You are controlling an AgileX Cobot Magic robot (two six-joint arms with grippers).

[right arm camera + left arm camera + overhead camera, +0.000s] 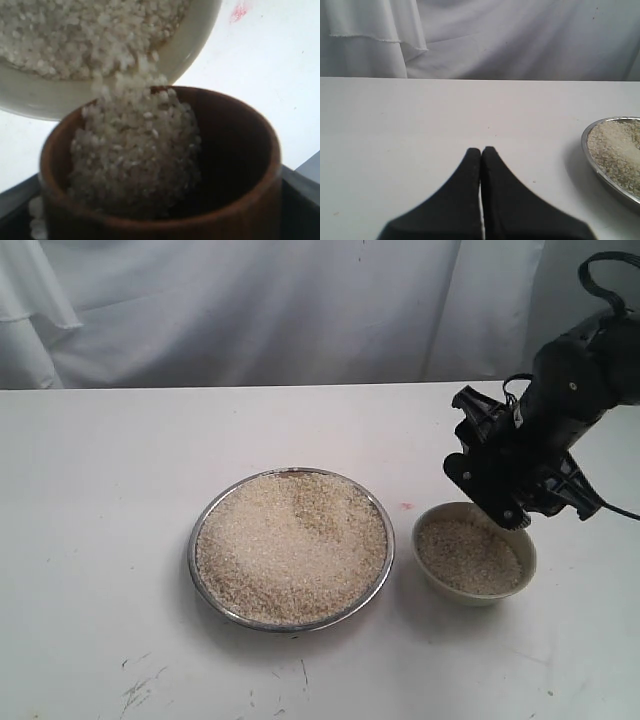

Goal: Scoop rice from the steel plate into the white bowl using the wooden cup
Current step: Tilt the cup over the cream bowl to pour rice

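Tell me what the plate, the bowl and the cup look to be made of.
The steel plate: metal, likely steel; shiny silver rim with reflections.
The white bowl: probably glazed ceramic, possibly plastic; thick, smooth cream walls with a soft sheen.
The wooden cup: wood, orange-brown with faint grain, matte, dark inside.

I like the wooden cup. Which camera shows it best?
The right wrist view: the wooden cup fills it, spilling rice into the white bowl. The exterior view's arm hides it; the left wrist view misses it.
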